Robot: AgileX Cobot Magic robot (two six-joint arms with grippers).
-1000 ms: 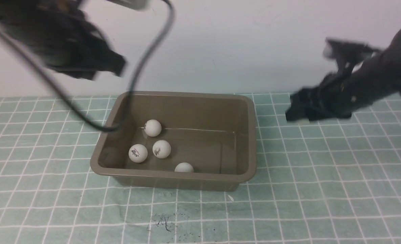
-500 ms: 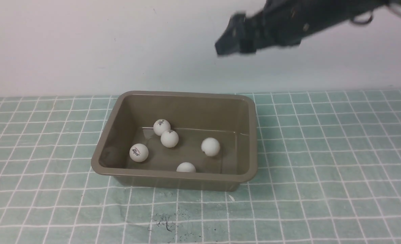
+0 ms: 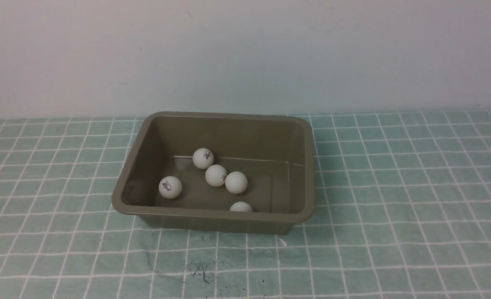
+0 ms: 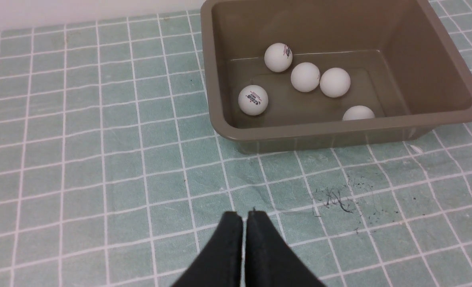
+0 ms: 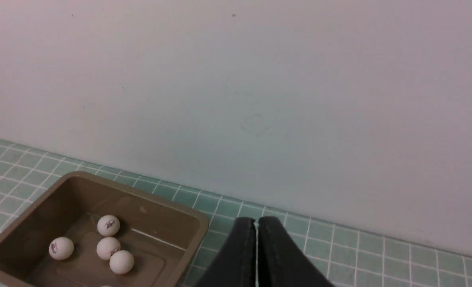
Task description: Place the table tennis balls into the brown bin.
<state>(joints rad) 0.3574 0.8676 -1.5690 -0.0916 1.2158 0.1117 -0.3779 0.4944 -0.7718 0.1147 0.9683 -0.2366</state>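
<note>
Front view gives you all five table tennis balls (image 3: 216, 175) lying inside the brown bin (image 3: 179, 211), three bunched together near its middle, on the green checked bench (image 3: 394, 207). Your left end effector (image 4: 243, 217) and right end effector (image 5: 256, 223) are both closed, empty, apart from the bin

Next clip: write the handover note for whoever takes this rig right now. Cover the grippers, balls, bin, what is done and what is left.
Left gripper: shut, empty, over the cloth, clear of the bin.
Right gripper: shut, empty, raised high, away from the bin.
Balls: all five lie in the bin.
Done: five balls binned.
Left: no ball shows outside the bin; the job looks finished.
</note>
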